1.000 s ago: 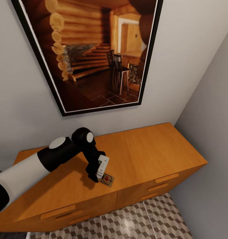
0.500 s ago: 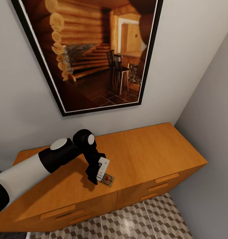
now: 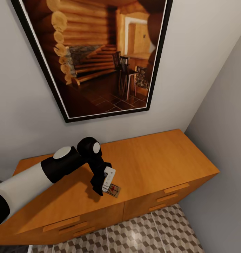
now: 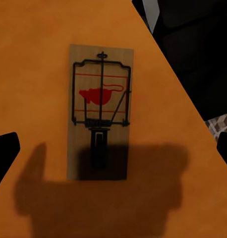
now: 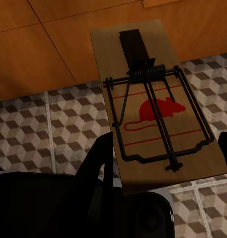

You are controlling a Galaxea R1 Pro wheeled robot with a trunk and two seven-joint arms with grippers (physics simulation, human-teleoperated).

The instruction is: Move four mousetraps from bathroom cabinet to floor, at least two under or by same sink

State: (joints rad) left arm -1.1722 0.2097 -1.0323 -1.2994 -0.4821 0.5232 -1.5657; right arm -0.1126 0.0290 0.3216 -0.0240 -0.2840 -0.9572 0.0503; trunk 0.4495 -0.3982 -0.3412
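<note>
A big framed picture (image 3: 95, 56) of a log-cabin room hangs on the grey wall, at 12 o'clock in the head view. Below it stands the cabinet (image 3: 159, 161), orange-brown with a flat top and slim bar handles on its drawers. At 6 o'clock, in front of the cabinet, a strip of the bathroom floor (image 3: 145, 235) shows its cube-pattern tiles.

The left arm comes in from 8 o'clock and bends down over the cabinet top. The left gripper (image 3: 105, 188) hangs just above one mousetrap (image 3: 113, 190), which lies flat on the cabinet top near the front edge. In the left wrist view this mousetrap (image 4: 99, 111) lies between the two dark fingertips (image 4: 4, 153), which stand spread wide at both sides and do not touch it; the shadow of the gripper falls on its near end.

In the right wrist view a second mousetrap (image 5: 155, 104) sits pinched in the right gripper (image 5: 165, 171), with the drawer fronts at 12 o'clock and the tiles behind it.
</note>
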